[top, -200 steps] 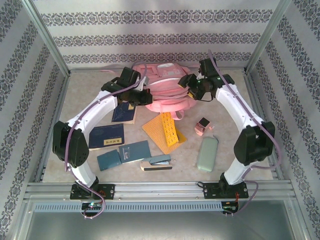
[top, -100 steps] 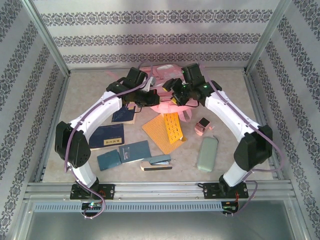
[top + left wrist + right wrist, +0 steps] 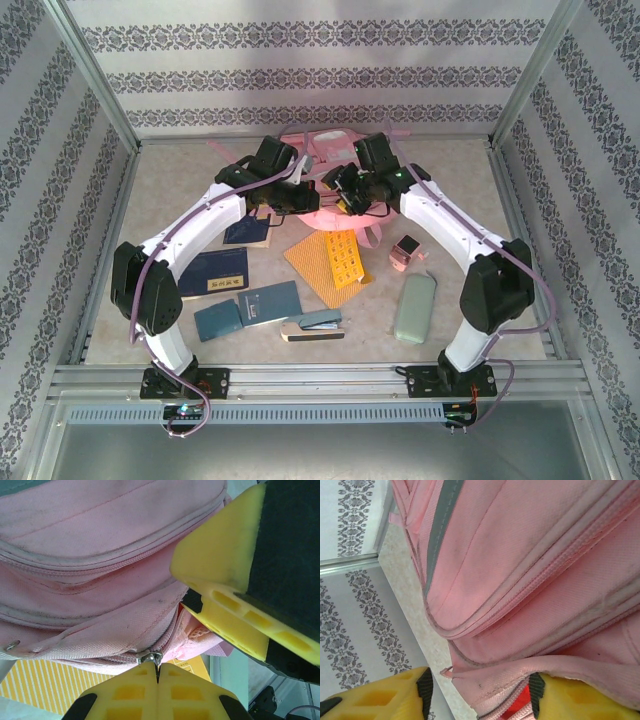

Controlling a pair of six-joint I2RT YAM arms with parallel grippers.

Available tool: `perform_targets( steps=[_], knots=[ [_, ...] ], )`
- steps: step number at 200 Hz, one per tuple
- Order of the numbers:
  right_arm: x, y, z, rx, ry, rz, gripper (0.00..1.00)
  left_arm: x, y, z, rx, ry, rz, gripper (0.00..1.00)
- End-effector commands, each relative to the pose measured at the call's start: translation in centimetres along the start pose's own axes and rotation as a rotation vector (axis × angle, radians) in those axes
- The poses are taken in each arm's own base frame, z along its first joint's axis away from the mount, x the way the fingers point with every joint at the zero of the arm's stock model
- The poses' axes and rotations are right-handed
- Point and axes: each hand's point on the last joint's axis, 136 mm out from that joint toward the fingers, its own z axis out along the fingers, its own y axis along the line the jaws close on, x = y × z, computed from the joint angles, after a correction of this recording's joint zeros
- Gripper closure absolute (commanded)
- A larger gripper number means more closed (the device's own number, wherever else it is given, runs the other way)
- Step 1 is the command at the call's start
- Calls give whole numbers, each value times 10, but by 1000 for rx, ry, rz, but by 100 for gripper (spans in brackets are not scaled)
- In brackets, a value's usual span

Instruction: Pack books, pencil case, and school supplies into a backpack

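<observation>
Beige table (image 3: 165, 190) | patterned walls (image 3: 300, 80) | left gripper (image 3: 157, 672) pinching backpack (image 3: 100, 530) zip pull (image 3: 150, 657) | right gripper (image 3: 482, 686) apart

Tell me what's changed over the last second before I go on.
The right gripper swung left across the pink backpack toward the left gripper; its open jaws now straddle a fold at the bag's edge. The left gripper shifted slightly right, shut on the zipper pull. The books, stapler and pencil case have not moved.
</observation>
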Motion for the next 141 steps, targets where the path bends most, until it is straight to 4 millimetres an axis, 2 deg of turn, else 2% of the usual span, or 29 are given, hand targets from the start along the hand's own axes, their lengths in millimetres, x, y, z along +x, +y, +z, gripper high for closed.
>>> perform_targets(
  steps=[1,31,52,119,141],
  knots=[
    [7,0,-17,-15,-21,-28,42,-5,-24,-14,51,-27,68,100],
    [14,0,-33,-37,-20,-20,39,-6,-24,-14,49,-28,72,100],
    [20,-2,-36,-43,-20,-11,39,-7,-24,-15,49,-30,73,100],
    [27,-13,0,-6,37,40,38,-5,-26,-17,59,-34,68,100],
    [22,-19,-2,17,2,4,38,-1,-23,-16,54,-23,66,100]
  ],
)
